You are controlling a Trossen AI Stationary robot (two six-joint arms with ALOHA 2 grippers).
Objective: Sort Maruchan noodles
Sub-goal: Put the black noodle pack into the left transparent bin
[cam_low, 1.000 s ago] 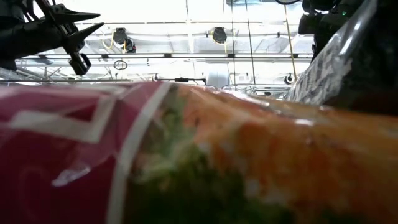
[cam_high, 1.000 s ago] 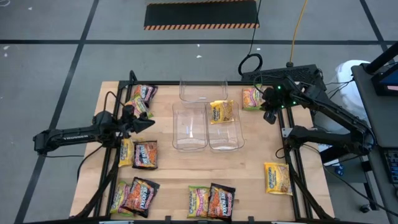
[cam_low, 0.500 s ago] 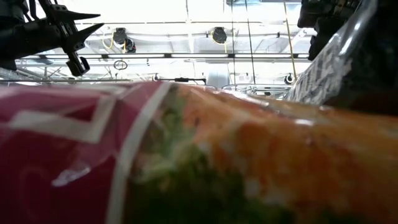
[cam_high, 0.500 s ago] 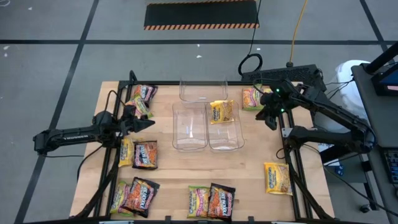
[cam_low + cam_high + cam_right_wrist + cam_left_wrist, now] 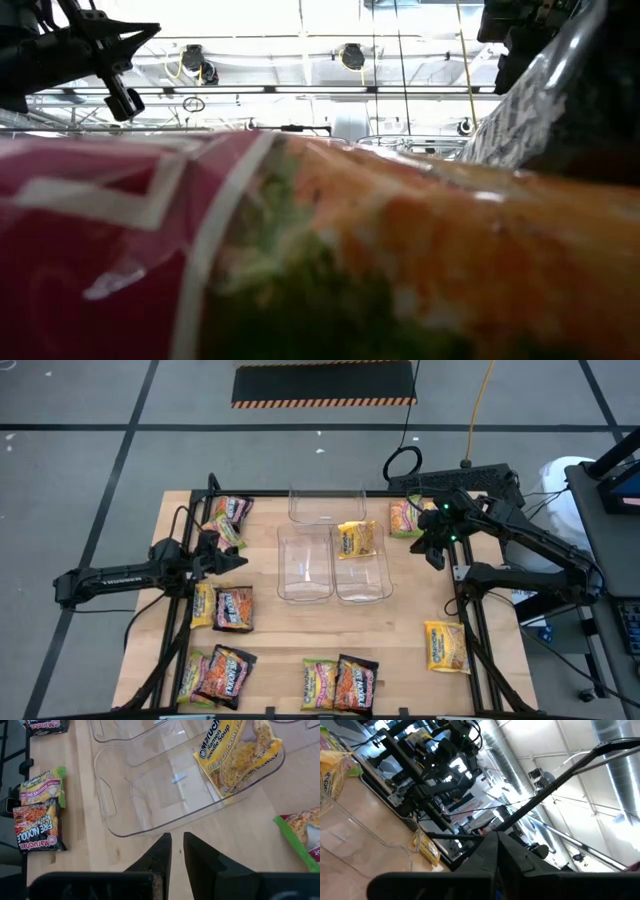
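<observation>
Over at nine o'clock on the table, my left gripper (image 5: 233,556) has just snapped from spread to pressed together on nothing; the nearest Maruchan packets (image 5: 226,520) lie untouched just beyond it. At two o'clock my right gripper (image 5: 432,546) has narrowed to a slim gap, also empty, beside the pink-green packet (image 5: 405,518). One yellow chicken packet (image 5: 239,753) sits in the right-hand clear bin (image 5: 362,592). I judge both arms are between picks, most packets unsorted.
</observation>
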